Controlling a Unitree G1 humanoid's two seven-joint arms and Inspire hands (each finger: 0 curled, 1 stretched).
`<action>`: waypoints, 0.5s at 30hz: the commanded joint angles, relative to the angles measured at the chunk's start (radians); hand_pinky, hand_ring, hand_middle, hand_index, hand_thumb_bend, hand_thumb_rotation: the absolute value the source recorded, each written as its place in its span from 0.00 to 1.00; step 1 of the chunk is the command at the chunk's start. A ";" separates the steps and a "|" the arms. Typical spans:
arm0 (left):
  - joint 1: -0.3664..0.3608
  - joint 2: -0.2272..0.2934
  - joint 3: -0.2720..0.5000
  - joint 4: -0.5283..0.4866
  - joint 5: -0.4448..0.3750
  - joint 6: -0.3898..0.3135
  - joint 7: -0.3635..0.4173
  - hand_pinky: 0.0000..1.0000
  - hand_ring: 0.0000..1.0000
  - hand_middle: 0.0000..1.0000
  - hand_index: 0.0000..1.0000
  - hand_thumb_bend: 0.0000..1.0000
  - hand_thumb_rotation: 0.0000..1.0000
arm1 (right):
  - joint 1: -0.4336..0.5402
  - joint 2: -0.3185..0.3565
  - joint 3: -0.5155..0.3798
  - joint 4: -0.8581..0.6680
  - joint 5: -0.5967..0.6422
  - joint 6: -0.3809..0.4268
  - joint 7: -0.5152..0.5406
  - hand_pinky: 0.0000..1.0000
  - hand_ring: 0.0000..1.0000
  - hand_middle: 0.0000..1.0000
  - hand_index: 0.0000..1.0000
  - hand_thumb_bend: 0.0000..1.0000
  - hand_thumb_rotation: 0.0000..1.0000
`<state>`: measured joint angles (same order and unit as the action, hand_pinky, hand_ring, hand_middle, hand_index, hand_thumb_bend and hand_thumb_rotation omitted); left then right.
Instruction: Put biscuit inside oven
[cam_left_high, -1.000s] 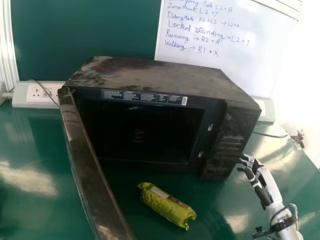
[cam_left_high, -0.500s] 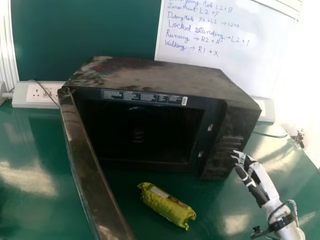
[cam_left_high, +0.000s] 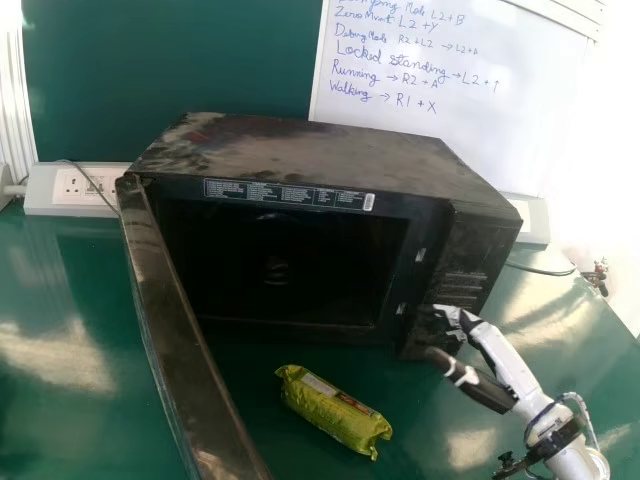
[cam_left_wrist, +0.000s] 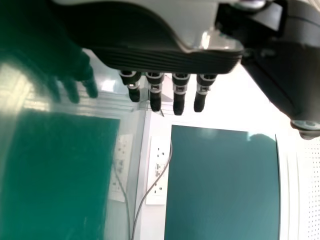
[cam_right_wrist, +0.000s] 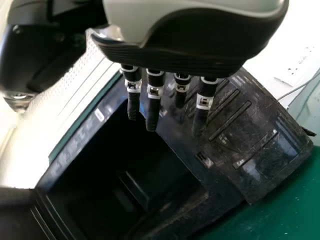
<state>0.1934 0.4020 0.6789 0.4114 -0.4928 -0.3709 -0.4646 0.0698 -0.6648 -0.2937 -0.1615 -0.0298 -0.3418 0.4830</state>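
The biscuit packet (cam_left_high: 335, 412) lies before the open microwave oven (cam_left_high: 310, 155). Near the oven's front, the right hand (cam_left_high: 508, 365) is empty, its fingers extended; the left hand (cam_left_wrist: 165, 59) likewise. This seems the approach; next, the right must descend and grasp.

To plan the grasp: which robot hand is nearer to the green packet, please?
Right. The right robot hand is to the right of the green packet, by the oven. The left robot hand is farther off, by the green table, its fingers toward the wall sockets.
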 joint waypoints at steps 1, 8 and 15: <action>0.002 -0.018 -0.010 0.007 -0.003 0.009 0.003 1.00 0.99 1.00 1.00 0.00 1.00 | 0.000 -0.026 0.008 -0.029 -0.032 0.008 0.004 0.74 0.83 0.85 0.88 1.00 0.63; 0.004 -0.019 -0.011 0.000 -0.007 0.014 0.002 1.00 1.00 1.00 1.00 0.00 1.00 | -0.011 -0.072 0.020 -0.116 -0.160 0.045 0.002 0.75 0.84 0.86 0.88 1.00 0.69; 0.001 -0.019 -0.011 0.004 -0.005 0.017 0.007 1.00 1.00 1.00 1.00 0.00 1.00 | -0.023 -0.125 0.041 -0.246 -0.260 0.146 0.045 0.76 0.84 0.86 0.87 1.00 0.72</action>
<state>0.1932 0.4002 0.6789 0.4069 -0.4932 -0.3670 -0.4599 0.0581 -0.7678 -0.2631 -0.3810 -0.2788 -0.2114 0.5156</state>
